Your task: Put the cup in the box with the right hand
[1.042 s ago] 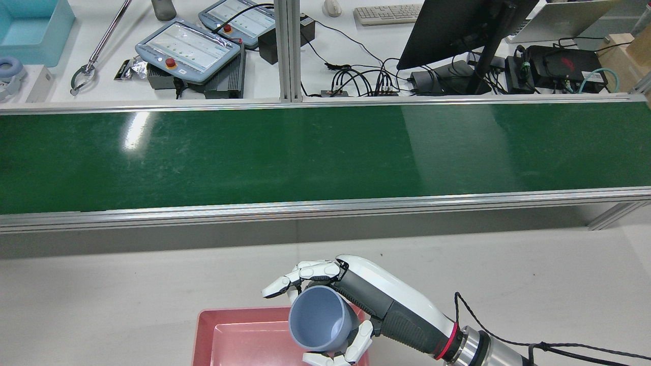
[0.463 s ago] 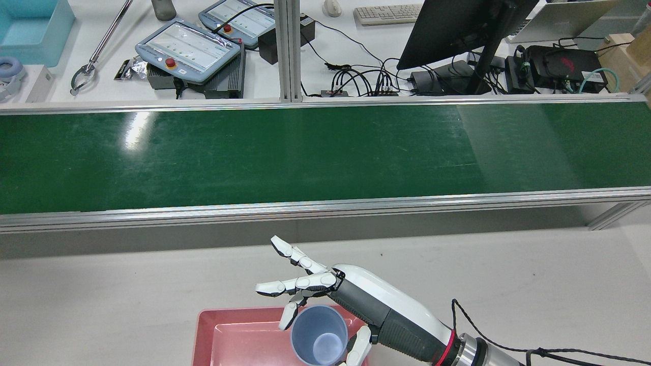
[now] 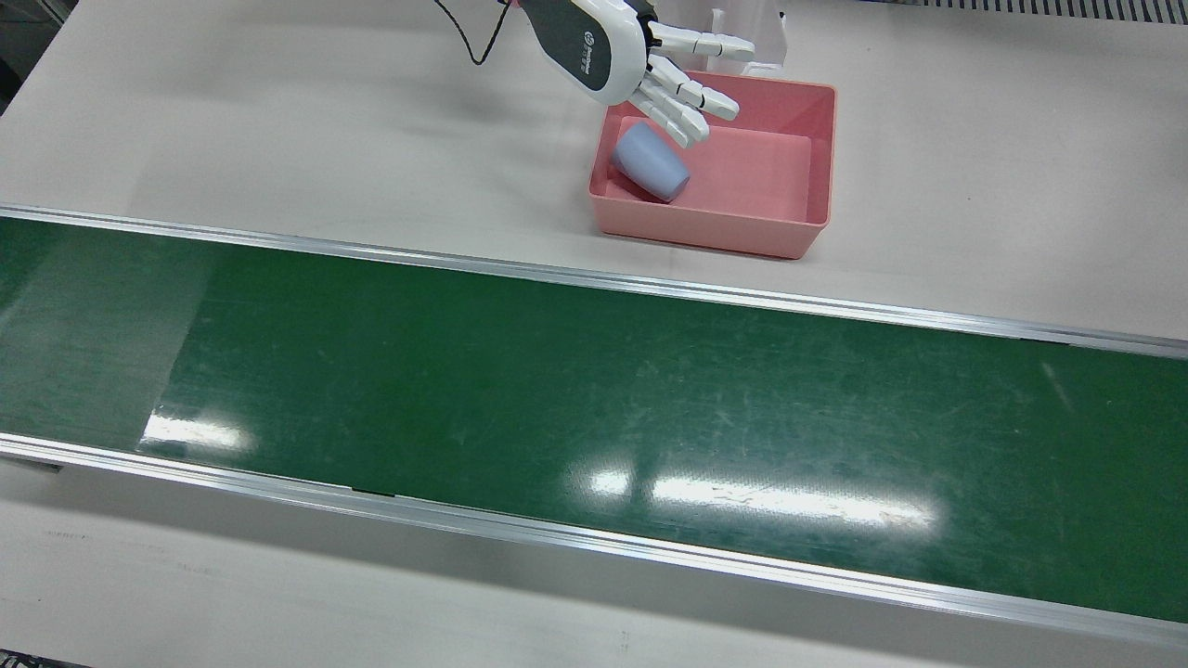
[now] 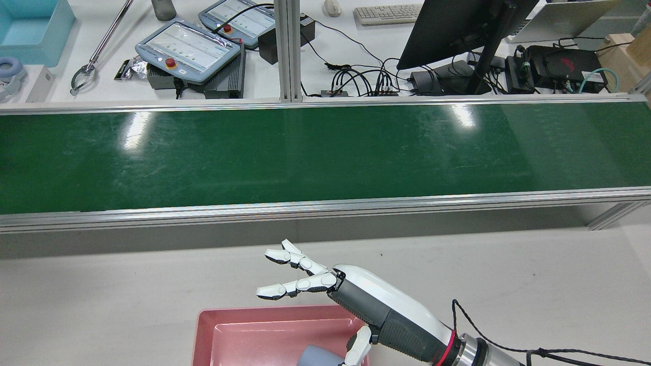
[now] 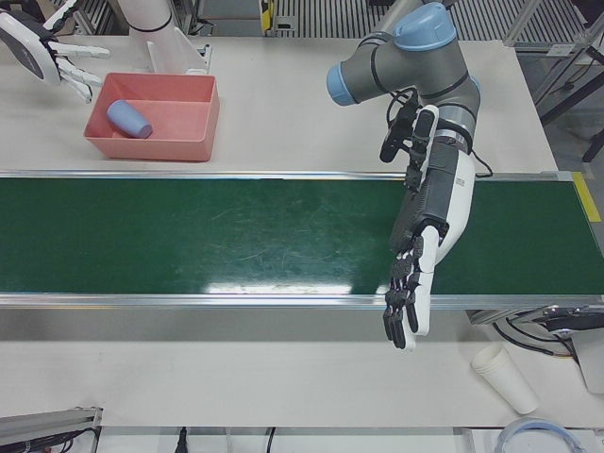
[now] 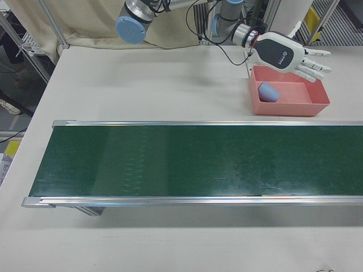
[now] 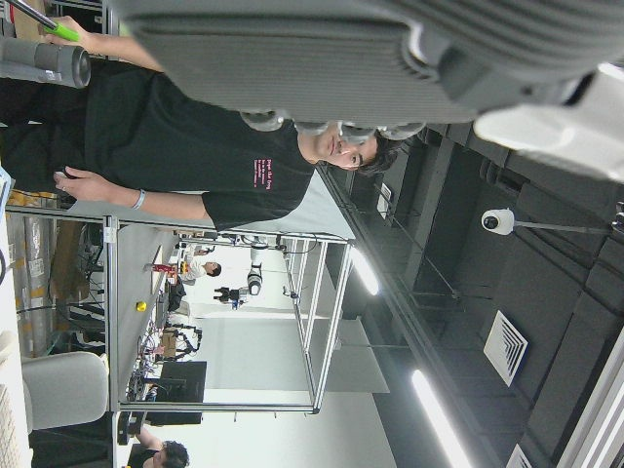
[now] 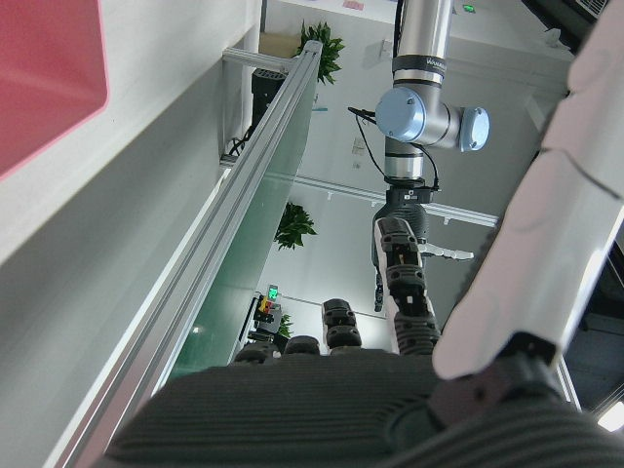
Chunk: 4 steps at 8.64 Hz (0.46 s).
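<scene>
The blue-grey cup (image 3: 650,162) lies on its side inside the pink box (image 3: 705,227), against the wall nearest my right arm. My right hand (image 3: 650,65) hovers just above that side of the box, open and empty, with fingers spread and clear of the cup. The rear view shows the hand (image 4: 325,284) over the box (image 4: 239,330) and the cup (image 4: 318,356) at the bottom edge. My left hand (image 5: 415,293) hangs open and empty over the belt's operator-side edge, far from the box (image 5: 151,146).
The green conveyor belt (image 3: 557,399) runs across the table between the box and the operators' side. A white paper cup (image 5: 505,377) lies on the table near my left hand. Control pendants (image 4: 188,48) and a monitor (image 4: 457,25) sit beyond the belt.
My right hand opened and let go of the cup. The cup dropped into the pink box and tipped onto its side. The fingers then stayed spread at about the same height.
</scene>
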{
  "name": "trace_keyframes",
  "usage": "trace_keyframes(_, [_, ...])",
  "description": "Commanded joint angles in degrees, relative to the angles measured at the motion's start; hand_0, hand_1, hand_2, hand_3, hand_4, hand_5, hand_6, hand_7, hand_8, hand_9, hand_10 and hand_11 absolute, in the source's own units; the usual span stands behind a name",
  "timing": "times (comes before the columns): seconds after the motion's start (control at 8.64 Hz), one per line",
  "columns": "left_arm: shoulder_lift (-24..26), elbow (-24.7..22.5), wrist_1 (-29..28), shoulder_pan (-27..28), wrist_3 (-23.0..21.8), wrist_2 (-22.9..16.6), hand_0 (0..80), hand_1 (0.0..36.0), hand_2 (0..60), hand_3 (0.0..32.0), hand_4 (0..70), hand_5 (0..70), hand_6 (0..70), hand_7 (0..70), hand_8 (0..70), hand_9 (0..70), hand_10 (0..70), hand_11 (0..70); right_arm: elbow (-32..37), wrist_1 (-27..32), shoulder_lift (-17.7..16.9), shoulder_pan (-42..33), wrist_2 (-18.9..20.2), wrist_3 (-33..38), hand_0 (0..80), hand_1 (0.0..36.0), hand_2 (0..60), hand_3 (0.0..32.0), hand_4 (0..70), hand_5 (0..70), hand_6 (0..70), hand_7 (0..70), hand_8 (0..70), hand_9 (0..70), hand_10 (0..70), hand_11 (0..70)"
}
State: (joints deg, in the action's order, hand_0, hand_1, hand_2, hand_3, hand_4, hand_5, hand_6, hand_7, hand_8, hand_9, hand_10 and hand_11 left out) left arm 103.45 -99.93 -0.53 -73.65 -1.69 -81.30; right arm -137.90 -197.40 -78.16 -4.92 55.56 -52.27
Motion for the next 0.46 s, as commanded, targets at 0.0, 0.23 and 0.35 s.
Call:
trace_keyframes(0.0, [0.0, 0.0, 0.0, 0.0, 0.0, 0.0, 0.0, 0.0, 0.0, 0.0, 0.0, 0.0, 0.0, 0.0, 0.0, 0.0, 0.0, 0.0, -0.8, 0.0, -0.1, -4.3, 0.0, 0.8, 50.1, 7.7, 1.2, 0.0, 11.0, 3.5, 4.2, 15.8, 0.0, 1.7, 0.0, 1.5])
trace_keyframes(0.23, [0.0, 0.0, 0.0, 0.0, 0.0, 0.0, 0.0, 0.0, 0.0, 0.0, 0.0, 0.0, 0.0, 0.0, 0.0, 0.0, 0.0, 0.0, 0.5, -0.7, -0.9, -19.3, 0.1, 6.9, 50.5, 7.9, 0.0, 0.0, 12.5, 3.7, 4.8, 18.5, 0.0, 2.3, 0.1, 1.8])
trace_keyframes(0.35, [0.0, 0.0, 0.0, 0.0, -0.1, 0.0, 0.0, 0.0, 0.0, 0.0, 0.0, 0.0, 0.0, 0.0, 0.0, 0.0, 0.0, 0.0, 2.4, -0.7, -3.2, -28.5, 0.2, 10.7, 51.2, 11.3, 2.2, 0.0, 11.8, 4.4, 5.8, 22.2, 0.1, 3.0, 1.1, 3.4])
